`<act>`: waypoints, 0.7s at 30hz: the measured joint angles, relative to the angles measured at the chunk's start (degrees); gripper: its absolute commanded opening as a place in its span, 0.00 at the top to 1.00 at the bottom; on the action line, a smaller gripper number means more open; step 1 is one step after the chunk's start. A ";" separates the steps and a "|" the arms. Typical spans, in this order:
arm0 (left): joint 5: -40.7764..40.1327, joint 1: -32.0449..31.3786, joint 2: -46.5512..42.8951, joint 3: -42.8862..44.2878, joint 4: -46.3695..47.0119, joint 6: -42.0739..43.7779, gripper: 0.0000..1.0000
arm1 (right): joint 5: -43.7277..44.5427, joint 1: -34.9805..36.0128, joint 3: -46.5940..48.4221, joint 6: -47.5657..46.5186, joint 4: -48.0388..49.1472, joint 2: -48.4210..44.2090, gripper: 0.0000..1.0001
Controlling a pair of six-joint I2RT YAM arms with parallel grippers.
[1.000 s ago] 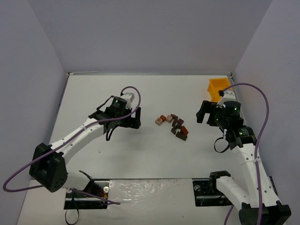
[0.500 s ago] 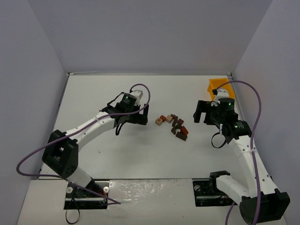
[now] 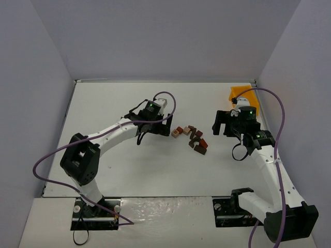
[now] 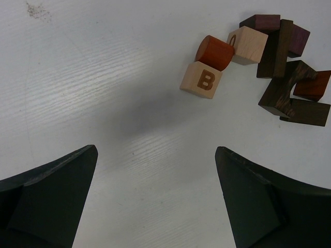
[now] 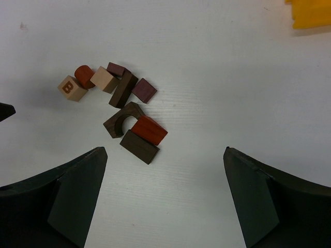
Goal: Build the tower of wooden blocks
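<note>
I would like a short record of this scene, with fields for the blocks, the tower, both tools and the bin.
wood blocks: loose cluster on the table
tower: not yet built
left tool: open, empty, facing the B block
right tool: open, empty, right of the blocks
yellow bin: far right corner of the table

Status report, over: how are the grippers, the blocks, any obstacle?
Left gripper open, empty, close to blocks. Right gripper open, empty, to the right of them. All blocks loose, nothing stacked. Nothing between grippers and blocks.
</note>
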 measured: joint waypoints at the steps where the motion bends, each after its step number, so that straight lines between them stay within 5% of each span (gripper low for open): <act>1: -0.03 -0.07 0.18 0.06 -0.09 0.07 0.03 | -0.01 0.00 0.00 -0.07 0.05 0.00 0.07; 21: 1.50 -2.48 0.19 3.69 -0.88 2.44 0.09 | -0.81 0.02 0.00 -0.14 0.50 -0.15 0.18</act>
